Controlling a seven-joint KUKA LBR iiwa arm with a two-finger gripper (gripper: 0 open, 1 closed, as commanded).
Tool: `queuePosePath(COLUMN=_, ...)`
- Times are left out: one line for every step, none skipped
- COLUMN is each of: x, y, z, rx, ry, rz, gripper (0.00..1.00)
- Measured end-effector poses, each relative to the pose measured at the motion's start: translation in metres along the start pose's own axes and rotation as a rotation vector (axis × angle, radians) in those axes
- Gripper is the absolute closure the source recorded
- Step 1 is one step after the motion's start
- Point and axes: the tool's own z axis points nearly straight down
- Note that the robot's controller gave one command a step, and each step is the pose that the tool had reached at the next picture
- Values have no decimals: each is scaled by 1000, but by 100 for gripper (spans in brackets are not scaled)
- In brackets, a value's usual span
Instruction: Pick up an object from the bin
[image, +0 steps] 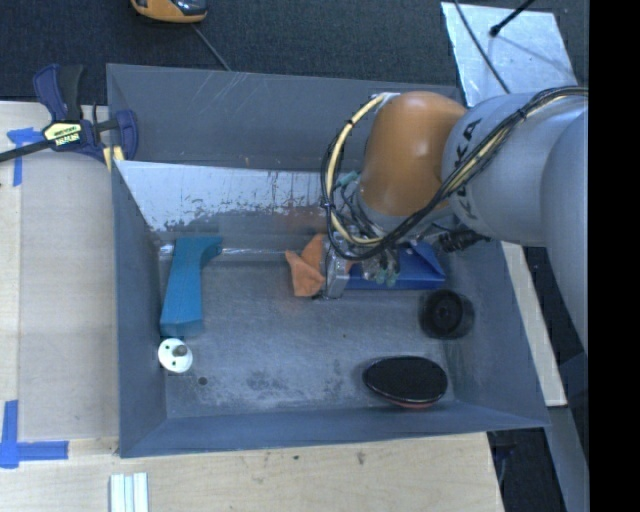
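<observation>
My gripper (335, 282) hangs low near the back middle of the bin, its fingers down at the floor. Right against its left side lies a small crumpled orange thing (307, 268), touching or nearly touching the fingers. A flat blue thing (420, 266) lies just to the gripper's right, partly hidden under the wrist. Whether the orange thing sits between the fingers is hidden.
A blue L-shaped block (186, 284) lies along the left wall, with a small white round knob (175, 356) below it. A black round disc (444, 314) sits at the right. A black oval thing with a red underside (405, 382) lies near the front wall.
</observation>
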Motion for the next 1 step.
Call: queuePosePath(x=26, y=0, z=-12, rx=-1, ry=-15, rz=-1, gripper=100)
